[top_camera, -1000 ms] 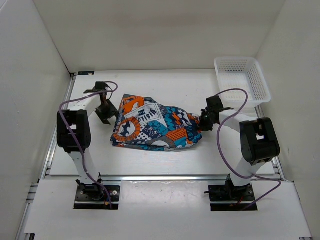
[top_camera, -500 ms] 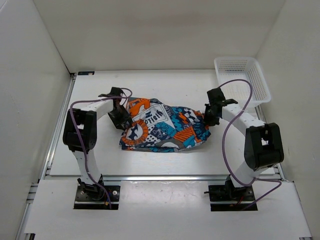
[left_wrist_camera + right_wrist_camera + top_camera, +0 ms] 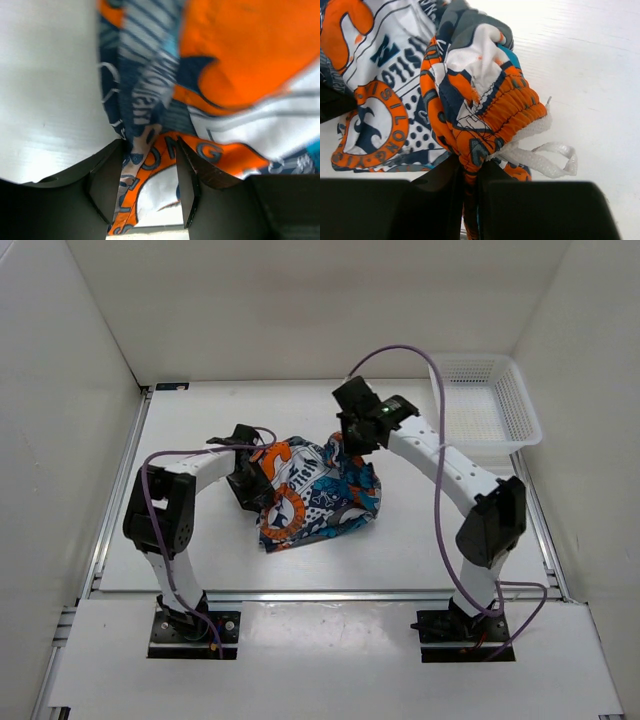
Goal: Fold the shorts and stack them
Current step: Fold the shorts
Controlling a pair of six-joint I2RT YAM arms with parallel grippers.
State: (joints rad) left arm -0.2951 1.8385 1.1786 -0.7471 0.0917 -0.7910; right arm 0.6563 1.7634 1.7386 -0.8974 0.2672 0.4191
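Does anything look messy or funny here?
Yes. The shorts are scrunched into a lumpy heap in the middle of the table instead of lying flat. The right gripper pinches one end. A white drawstring hangs loose from the orange waistband there.

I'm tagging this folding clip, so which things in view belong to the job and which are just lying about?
Belong to the job:
the shorts, bunched up
the right gripper, pinched shut on their waistband
the left gripper, open astride their other edge

Just lying about:
the white mesh basket, at the far right corner
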